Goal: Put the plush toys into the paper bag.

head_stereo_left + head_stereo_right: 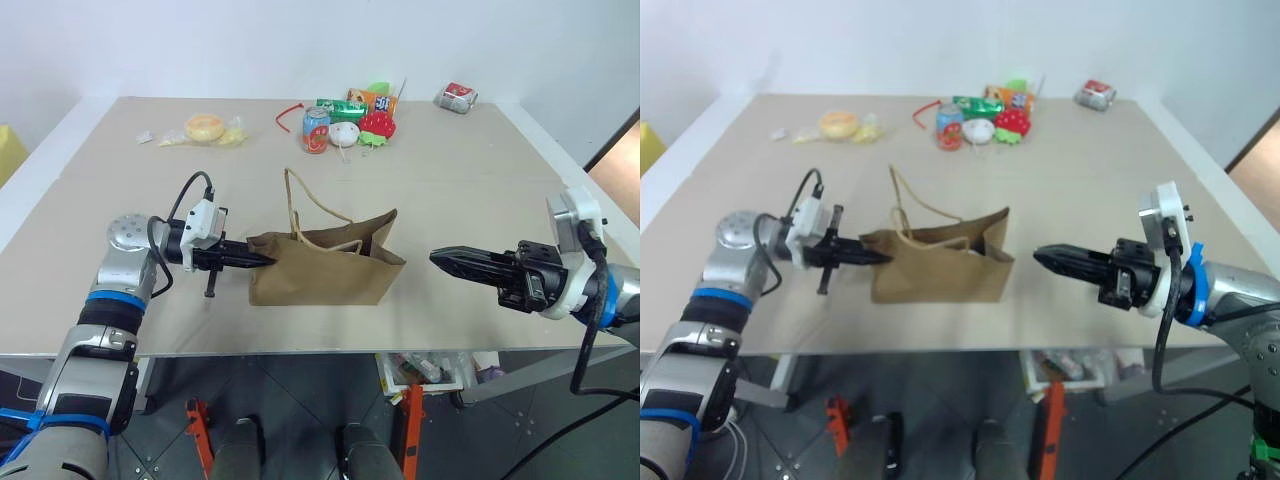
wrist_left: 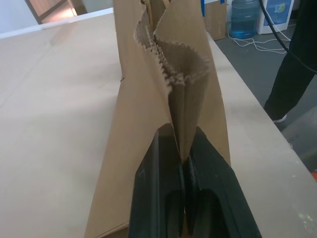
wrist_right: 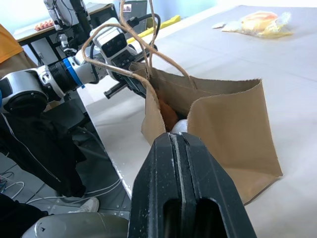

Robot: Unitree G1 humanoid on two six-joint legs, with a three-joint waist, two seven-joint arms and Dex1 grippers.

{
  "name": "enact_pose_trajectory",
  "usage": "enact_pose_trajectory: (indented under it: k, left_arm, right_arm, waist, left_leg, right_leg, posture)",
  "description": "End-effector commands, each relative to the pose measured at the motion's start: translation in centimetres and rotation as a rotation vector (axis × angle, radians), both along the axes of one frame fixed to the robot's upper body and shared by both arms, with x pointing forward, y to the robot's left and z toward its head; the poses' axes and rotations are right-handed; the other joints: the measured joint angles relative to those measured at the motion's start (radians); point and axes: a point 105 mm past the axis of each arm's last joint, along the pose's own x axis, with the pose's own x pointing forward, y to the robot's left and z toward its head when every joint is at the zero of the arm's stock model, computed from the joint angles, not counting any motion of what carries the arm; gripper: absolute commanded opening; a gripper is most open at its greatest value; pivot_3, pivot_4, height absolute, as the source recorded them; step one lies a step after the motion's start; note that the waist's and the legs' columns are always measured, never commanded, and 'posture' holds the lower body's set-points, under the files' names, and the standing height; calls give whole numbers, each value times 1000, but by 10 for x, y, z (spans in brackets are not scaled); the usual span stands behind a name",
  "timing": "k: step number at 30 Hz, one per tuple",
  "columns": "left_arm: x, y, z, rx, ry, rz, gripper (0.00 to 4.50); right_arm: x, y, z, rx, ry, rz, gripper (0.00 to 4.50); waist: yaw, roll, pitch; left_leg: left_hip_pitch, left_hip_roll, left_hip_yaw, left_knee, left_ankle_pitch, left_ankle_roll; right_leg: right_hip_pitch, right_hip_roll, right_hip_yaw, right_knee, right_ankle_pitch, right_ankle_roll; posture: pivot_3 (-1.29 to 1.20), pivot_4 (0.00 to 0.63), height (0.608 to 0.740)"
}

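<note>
Now the paper bag [image 1: 325, 268] stands on the table [image 1: 470, 170], its left edge pinched between the closed fingers of the left gripper [image 1: 262, 259]. Well right of the bag, the right gripper [image 1: 440, 258] hangs with fingers pressed together, holding nothing. Inside the bag, 2 plush toys [image 3: 171, 118] show, brown and white

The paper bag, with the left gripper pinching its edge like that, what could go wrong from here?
1. The left gripper is shut on the serrated top edge of the paper bag; a pull could tear the thin paper.
2. The bag stands near the table's front edge, so a tug that way may tip it off.
3. Something brown and something white show inside; they could spill out if it topples. The right gripper is shut, apart from the bag.
</note>
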Motion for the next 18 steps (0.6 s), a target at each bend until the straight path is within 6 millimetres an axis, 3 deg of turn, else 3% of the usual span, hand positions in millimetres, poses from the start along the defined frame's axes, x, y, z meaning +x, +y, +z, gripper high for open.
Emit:
enact_pose_trajectory:
  k: [1, 8, 10, 18]
  left_arm:
    - [4, -5, 9, -19, -15, -12, 862]
    - [16, -3, 33, -122, -47, 60, 3497]
    - [18, -3, 41, -151, -44, 73, 3857]
    - [7, 18, 69, -178, 155, 165, 3857]
  right_arm:
    - [-4, 2, 10, 2, -52, 0, 0]
    - [-2, -5, 14, 4, -50, -13, 0]
    - [-2, -6, 15, 4, -51, -15, 0]
    - [2, -13, 21, 22, -59, -31, 0]
  waist:
    - [0, 0, 0]
    - [0, 0, 0]
    - [0, 0, 0]
    - [0, 0, 0]
  left_leg:
    - [0, 0, 0, 0, 0, 0]
    - [0, 0, 0, 1, 0, 0]
    - [0, 0, 0, 1, 0, 0]
    - [0, 0, 0, 1, 0, 0]
  right_leg:
    - [0, 0, 0, 0, 0, 0]
    - [0, 0, 0, 0, 0, 0]
    - [1, 0, 0, 0, 0, 0]
    - [0, 0, 0, 1, 0, 1]
  posture:
    - [0, 150, 740]
    - [0, 150, 740]
    - [0, 150, 740]
    - [0, 150, 740]
